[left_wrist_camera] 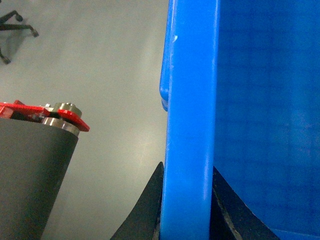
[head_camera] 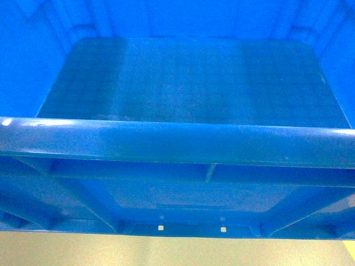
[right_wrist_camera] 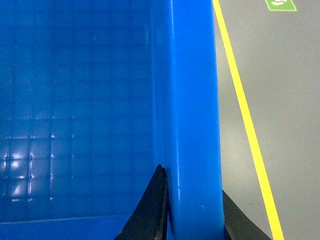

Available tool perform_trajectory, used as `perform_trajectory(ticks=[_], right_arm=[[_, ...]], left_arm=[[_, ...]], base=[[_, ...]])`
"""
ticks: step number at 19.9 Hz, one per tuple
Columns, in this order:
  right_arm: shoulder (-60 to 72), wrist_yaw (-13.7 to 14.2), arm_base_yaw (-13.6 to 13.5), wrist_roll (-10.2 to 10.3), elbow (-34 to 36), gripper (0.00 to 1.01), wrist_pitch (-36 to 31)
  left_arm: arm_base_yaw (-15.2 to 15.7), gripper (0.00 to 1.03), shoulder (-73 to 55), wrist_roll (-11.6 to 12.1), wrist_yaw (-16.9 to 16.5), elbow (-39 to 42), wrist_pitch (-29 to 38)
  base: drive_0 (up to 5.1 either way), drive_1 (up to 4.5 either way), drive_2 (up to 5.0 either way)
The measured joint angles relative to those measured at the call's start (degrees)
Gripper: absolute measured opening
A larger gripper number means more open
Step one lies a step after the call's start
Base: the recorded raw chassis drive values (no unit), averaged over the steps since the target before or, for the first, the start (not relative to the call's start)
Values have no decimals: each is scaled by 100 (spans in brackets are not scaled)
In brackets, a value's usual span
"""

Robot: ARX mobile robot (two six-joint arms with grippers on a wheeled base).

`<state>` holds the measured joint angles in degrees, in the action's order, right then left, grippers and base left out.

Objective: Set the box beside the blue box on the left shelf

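Note:
The box (head_camera: 188, 77), a large open-top bright blue crate, fills the head view, held up above the floor; its thick near rim (head_camera: 177, 143) crosses the frame. No gripper shows in the head view. In the left wrist view my left gripper (left_wrist_camera: 187, 200) is shut on the box's rim (left_wrist_camera: 192, 100), one black finger (left_wrist_camera: 147, 212) outside and one inside. In the right wrist view my right gripper (right_wrist_camera: 192, 205) is shut on the opposite rim (right_wrist_camera: 192, 100) in the same way. The blue box and the left shelf are out of view.
Grey floor (left_wrist_camera: 110, 75) lies below the crate. A yellow floor line (right_wrist_camera: 245, 115) runs beside the right rim, with a green marker (right_wrist_camera: 281, 4) beyond it. A chair base (left_wrist_camera: 15, 27) stands far left. A dark cylinder of the robot with a red part (left_wrist_camera: 35, 165) sits beside the left gripper.

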<state>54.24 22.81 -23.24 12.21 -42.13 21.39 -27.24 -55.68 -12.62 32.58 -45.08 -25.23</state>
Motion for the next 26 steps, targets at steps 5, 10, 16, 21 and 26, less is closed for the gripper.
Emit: perform_trajectory(ticks=[5, 10, 16, 21, 26], right_arm=[[2, -13, 0, -2, 0, 11, -39], [2, -15, -2, -2, 0, 11, -7], [4, -17, -2, -2, 0, 11, -11], [9, -11, -2, -4, 0, 11, -11], [4, -9, -2, -7, 0, 11, -17]], left_arm=[[0, 13, 35, 0, 28, 0, -9], [0, 13, 20, 0, 26, 0, -28], [0, 13, 13, 0, 24, 0, -26], [0, 13, 13, 0, 22, 0, -28], [0, 13, 9, 0, 22, 0, -20]], base=[[2, 398, -393], [3, 400, -394], [6, 405, -394], [-4, 396, -404], [3, 403, -397]])
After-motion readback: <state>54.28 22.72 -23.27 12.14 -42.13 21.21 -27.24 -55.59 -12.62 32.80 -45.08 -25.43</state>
